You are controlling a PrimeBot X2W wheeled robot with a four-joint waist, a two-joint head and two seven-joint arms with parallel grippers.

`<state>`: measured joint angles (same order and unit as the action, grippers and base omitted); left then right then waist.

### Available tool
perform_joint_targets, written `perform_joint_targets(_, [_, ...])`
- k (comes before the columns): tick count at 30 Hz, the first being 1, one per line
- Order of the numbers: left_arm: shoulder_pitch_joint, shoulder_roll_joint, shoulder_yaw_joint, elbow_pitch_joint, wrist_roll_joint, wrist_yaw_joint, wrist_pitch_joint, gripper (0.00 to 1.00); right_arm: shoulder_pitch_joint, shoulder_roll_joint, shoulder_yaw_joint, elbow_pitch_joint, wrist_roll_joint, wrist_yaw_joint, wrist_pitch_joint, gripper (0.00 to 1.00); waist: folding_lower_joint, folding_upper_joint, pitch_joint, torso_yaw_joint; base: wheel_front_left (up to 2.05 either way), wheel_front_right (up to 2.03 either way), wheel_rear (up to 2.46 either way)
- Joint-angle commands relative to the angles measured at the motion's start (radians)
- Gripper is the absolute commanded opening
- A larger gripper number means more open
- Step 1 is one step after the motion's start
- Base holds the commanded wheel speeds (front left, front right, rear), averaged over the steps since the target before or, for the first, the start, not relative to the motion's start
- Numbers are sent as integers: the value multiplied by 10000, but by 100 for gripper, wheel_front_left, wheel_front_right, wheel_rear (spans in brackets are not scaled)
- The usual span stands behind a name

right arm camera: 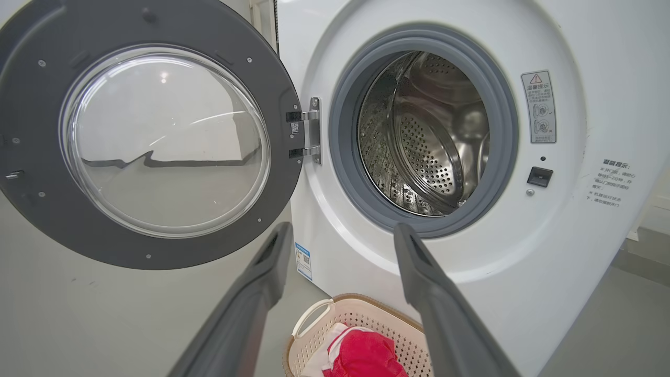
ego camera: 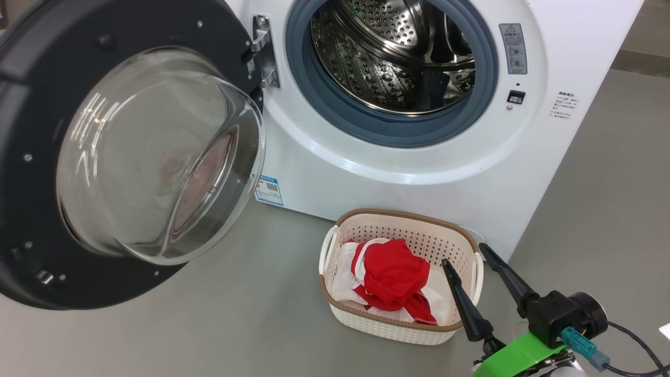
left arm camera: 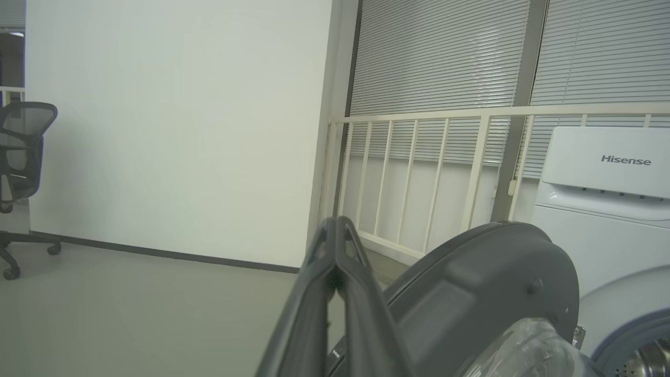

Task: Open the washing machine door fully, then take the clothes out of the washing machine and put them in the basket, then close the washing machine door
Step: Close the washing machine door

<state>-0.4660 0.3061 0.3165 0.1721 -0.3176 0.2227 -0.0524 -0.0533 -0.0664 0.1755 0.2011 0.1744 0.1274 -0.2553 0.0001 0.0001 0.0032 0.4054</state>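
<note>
Washing machine door [ego camera: 131, 152] is what's left here, far as I can judge. It's swung wide open on the robot's left, hanging off the hinge [ego camera: 261, 52] at the left side of the opening, with the inner face and the bulging glass bowl turned toward the head camera. The clothes [ego camera: 390, 277] are heaped in the basket [ego camera: 398, 213], which sits on the floor [ego camera: 235, 324] just in front of the washing machine [ego camera: 419, 178]. The part of the drum [ego camera: 392, 52] I can see looks empty.

Right end effector [ego camera: 464, 255] is spread wide with nothing in it, hovering over the basket's right side. Left end effector [left arm camera: 337, 226] is clenched tight on nothing. The wrist view puts it right by the door's dark rim, but I can't tell if it's touching.

Handling-wise, my guess is the door is stiff and fairly hefty, and it only moves along its hinge arc. So don't try to pinch it; just push. I'd skip the glass bowl since it's smooth, rounded, and a finger would likely slide off it. The flat dark rim is the better spot, out at the edge farthest from the hinge near the latch catch [ego camera: 44, 276], where you get the most leverage. A clenched end effector works fine as a pusher. It will probably need a firm last shove for the catch to click into the slot [ego camera: 516, 97].

One risk is the basket standing close to the front. It looks clear of the door's swing, but that's worth checking.
</note>
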Motion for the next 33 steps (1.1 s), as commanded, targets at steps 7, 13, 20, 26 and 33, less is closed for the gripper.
perform_joint_targets(7, [-1913, 1029, 865, 2784, -1179, -398, 866, 0, -436, -121, 382, -127, 4, 33, -65, 100, -1, -1, 45, -98, 0, 0, 0])
perform_joint_targets(13, [-3104, 1016, 1703, 4825, -3018, -1142, 2131, 0, -518, -219, 552, -43, 137, 33, -65, 100, -1, -1, 138, -201, 0, 0, 0])
perform_joint_targets(20, [-3854, 974, 2368, 5963, -4464, -1609, 3451, 0, -520, -479, 823, 82, 504, 33, -61, 100, -1, -1, 198, -318, 0, 0, 0])
perform_joint_targets(26, [-3792, 1080, 2283, 6312, -4732, -1755, 4406, 0, -461, -555, 963, 131, 718, 33, -51, 100, -1, -1, 169, -364, 0, 0, 0])
perform_joint_targets(33, [-3565, 919, 2293, 6380, -5132, -2017, 5207, 0, -442, -591, 1064, 148, 829, 33, -53, 100, -1, -1, 125, -351, 0, 0, 0])
